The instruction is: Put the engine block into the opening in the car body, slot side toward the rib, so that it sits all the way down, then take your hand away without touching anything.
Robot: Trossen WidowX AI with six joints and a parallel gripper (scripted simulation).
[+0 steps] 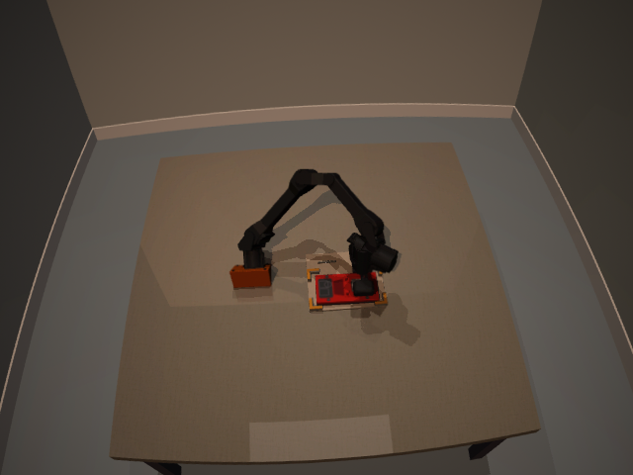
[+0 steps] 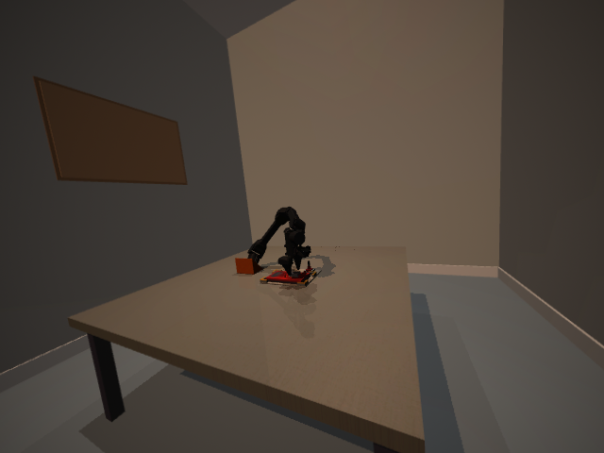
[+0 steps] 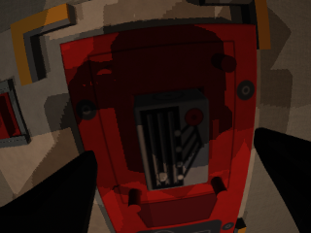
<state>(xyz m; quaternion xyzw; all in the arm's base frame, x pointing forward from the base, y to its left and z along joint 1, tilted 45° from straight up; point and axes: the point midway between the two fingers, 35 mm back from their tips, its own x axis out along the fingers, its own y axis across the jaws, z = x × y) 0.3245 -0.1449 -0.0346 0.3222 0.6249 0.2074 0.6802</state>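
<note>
Orange, my block-shaped base [image 1: 250, 277] [image 2: 245, 266] sits on the table [image 1: 286, 368] [image 2: 311, 322] at the left, well apart from the red car body [image 1: 334, 300] [image 2: 277, 278] [image 3: 238, 146]. To the right of it, my hand [image 1: 363, 287] [image 2: 292, 274] [image 3: 178, 148] is over the car, with its two black fingers spread wide and holding nothing. Between them, apart from both, the gray engine block [image 3: 172, 141] is at the car's opening, but I cannot tell if it is all the way down.

The worktop [image 1: 307, 368] [image 2: 302, 322] is showing a fine, wood-like grain with a faint sheen. On it, the car body [image 3: 99, 186] is looking like smooth red plastic, and the engine block [image 3: 199, 167] within that body is appearing grey and mostly matt.
</note>
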